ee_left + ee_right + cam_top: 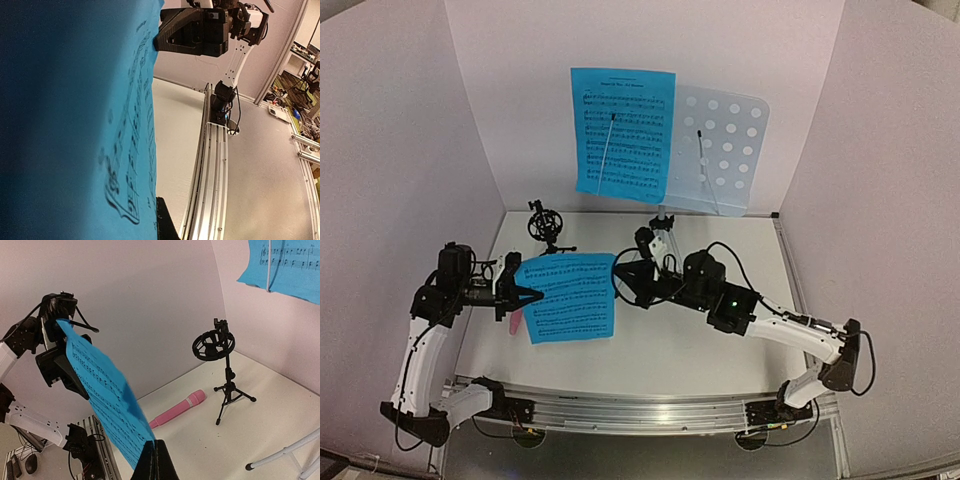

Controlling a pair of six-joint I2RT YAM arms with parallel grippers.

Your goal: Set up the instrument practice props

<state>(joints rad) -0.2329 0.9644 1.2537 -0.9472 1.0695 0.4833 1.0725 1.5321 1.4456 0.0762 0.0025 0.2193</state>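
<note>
White counter (700, 345): blue sheet (570, 300) gripped by left tool (532, 296) and right tool (617, 281), both closed; raise level, taut, to music stand (725, 150) upper right

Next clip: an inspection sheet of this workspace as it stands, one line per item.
Surface: white table, no marks seen.
Job's things: music stand upright at the back, one blue page on it; second blue page held in the air; pink microphone lying on the table; mic holder standing, empty.
Clutter: nothing seen.
Grippers: left gripper and right gripper both shut on the second blue page, at opposite edges.
Cables: black cables along both arms.
Surroundings: pale wall panels on three sides.
</note>
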